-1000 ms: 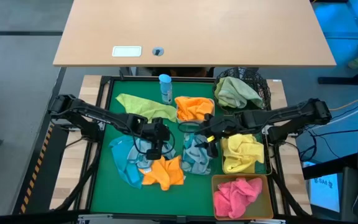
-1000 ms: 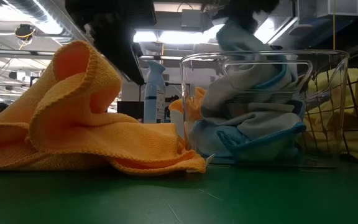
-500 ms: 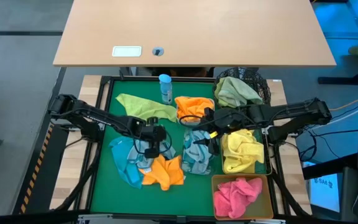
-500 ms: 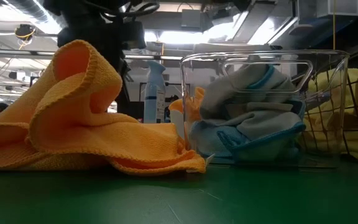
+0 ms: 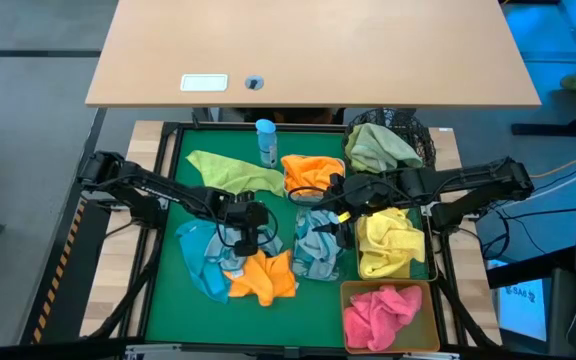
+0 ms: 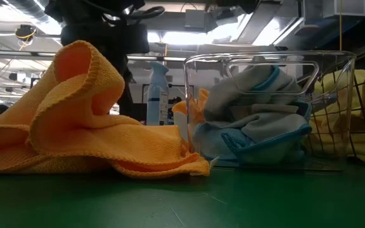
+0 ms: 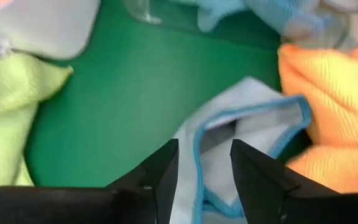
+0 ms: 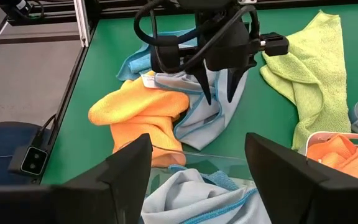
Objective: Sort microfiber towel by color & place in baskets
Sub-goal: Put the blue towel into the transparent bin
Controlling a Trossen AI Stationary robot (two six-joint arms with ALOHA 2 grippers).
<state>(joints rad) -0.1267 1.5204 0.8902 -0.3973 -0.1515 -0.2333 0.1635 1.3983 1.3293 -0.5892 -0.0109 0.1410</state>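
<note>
Grey-blue towel [image 7: 241, 134] lies crumpled beneath the open left pincer [image 7: 202, 168].

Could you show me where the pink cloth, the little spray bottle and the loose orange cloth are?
pink cloth [image 5: 380, 310]: high view, middle of the crumpled heap in its tub.
spray bottle [image 5: 265, 143]: high view, on its body below the blue cap.
orange cloth [image 5: 264, 278]: high view, centre of the cloth lying on the green mat.
</note>
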